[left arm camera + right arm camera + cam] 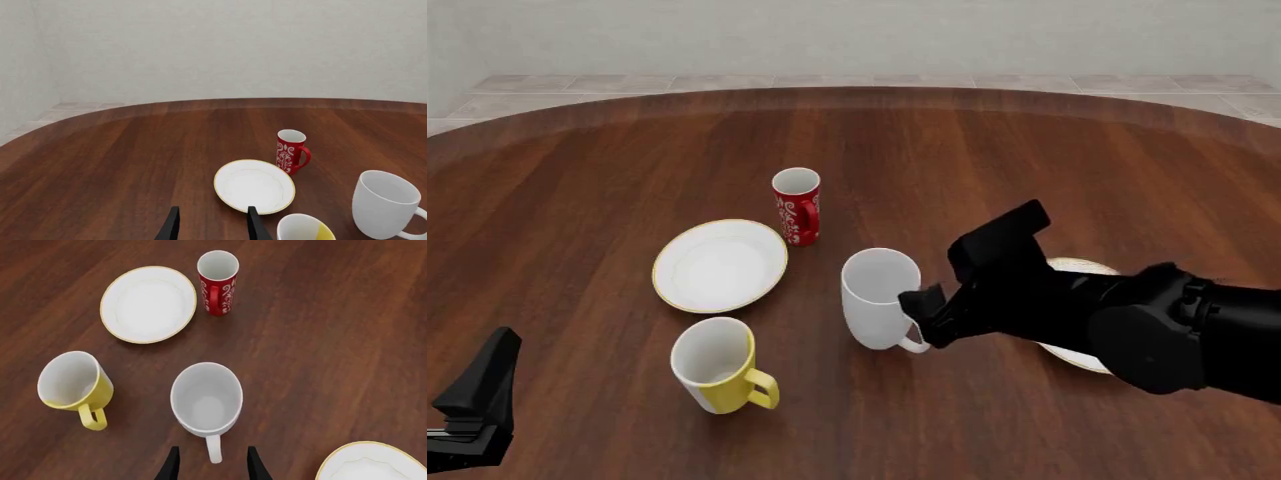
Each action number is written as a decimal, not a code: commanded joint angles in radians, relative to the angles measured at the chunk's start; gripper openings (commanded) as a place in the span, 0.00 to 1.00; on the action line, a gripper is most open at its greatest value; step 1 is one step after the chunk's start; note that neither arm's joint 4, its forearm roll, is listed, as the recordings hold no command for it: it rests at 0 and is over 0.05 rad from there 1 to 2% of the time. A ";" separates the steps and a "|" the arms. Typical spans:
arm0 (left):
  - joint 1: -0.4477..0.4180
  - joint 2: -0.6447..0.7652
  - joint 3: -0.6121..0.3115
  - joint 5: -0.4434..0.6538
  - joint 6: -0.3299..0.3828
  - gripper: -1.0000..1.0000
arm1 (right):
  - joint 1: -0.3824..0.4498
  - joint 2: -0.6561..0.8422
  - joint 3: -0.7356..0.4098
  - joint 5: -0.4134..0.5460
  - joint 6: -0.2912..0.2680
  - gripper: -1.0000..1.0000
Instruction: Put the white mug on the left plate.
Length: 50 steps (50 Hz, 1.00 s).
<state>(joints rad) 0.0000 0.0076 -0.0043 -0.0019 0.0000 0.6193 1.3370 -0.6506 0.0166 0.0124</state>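
The tall white mug [877, 294] stands upright mid-table, its loop handle [213, 450] pointing toward the arms. My right gripper [213, 471] is open just in front of the mug, one finger on each side of the handle and not touching it; it also shows in the front view [924, 316]. The left plate [721, 264], white with a thin golden rim, lies empty to the mug's left and shows in both wrist views [148, 303] [254, 185]. My left gripper [212, 229] is open and empty, low at the table's near left [481, 388]. The mug shows in the left wrist view [387, 204].
A red patterned mug [797, 205] stands just behind the left plate's right edge. A yellow mug with white inside [713, 365] stands in front of the plate. The twin plate [373, 462] lies to the right, mostly hidden under my right arm [1121, 325].
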 commanded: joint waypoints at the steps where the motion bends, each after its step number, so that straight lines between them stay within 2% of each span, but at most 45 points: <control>1: 0.000 0.000 0.000 0.000 0.000 1.00 | 0.003 0.017 0.004 -0.012 0.007 1.00; 50: 0.000 0.000 0.000 0.000 0.000 1.00 | 0.011 0.089 0.019 -0.061 0.029 1.00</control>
<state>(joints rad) 0.0001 0.0076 -0.0043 -0.0019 0.0000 0.6283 1.4131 -0.6326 -0.0374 0.0355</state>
